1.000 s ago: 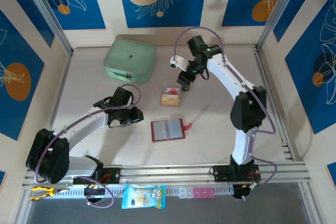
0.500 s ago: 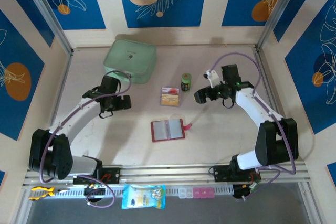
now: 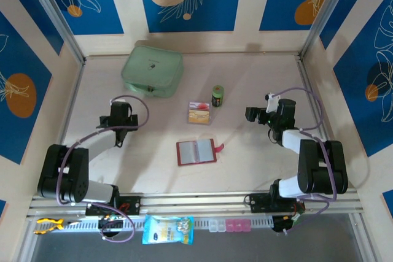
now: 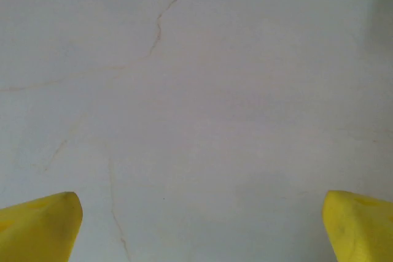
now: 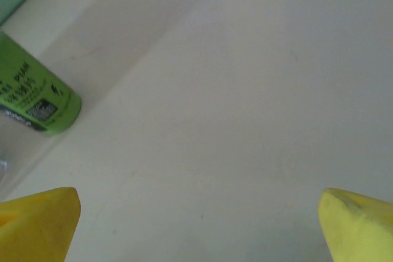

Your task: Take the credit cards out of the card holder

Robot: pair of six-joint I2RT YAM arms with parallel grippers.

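Note:
The dark-red card holder (image 3: pixel 196 151) lies open and flat in the middle of the table, its strap tab pointing right. The credit cards (image 3: pixel 199 113), a small red, orange and tan stack, lie on the table just beyond it, apart from it. My left gripper (image 3: pixel 120 116) rests low at the left, well away from both; its yellow fingertips (image 4: pixel 43 225) stand wide open over bare table, as does the left gripper (image 4: pixel 199 216) between them. My right gripper (image 3: pixel 252 115) sits at the right, facing the cards, and the right gripper (image 5: pixel 199 213) is open and empty.
A small green can (image 3: pixel 217 96) stands right of the cards and shows as the green can (image 5: pixel 37 93) in the right wrist view. A mint-green zip case (image 3: pixel 152 72) sits at the back left. A snack packet (image 3: pixel 168 229) and pill boxes (image 3: pixel 227 225) lie on the front rail.
Both arms drew back from the table's middle toward their own sides and folded low. Both grippers opened wide. The green can came into sight as the right arm left.

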